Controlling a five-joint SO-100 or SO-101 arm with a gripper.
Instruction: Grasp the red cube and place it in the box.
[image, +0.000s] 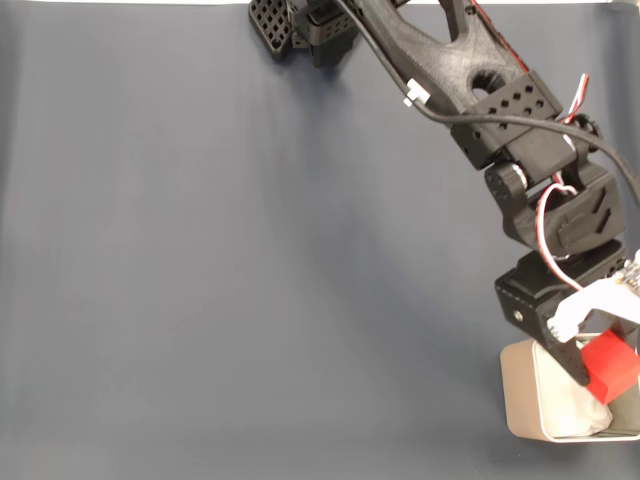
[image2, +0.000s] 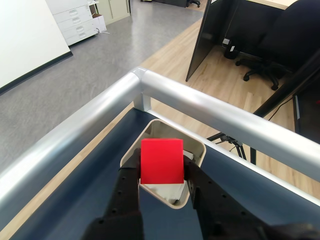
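The red cube (image: 612, 366) hangs over the box (image: 522, 400) at the lower right of the fixed view, held between the fingers of my gripper (image: 597, 362). In the wrist view the red cube (image2: 161, 161) sits clamped between the two black fingers (image2: 129, 172), directly above the box (image2: 198, 146), whose beige rim and white lining show behind and under it. The gripper (image2: 161, 172) is shut on the cube. The box stands in the table's corner.
The dark blue-grey table (image: 250, 260) stretches wide to the left of the box. A silver metal rail (image2: 210, 107) borders the table's corner just beyond the box. The arm's base (image: 300, 25) stands at the top edge of the fixed view.
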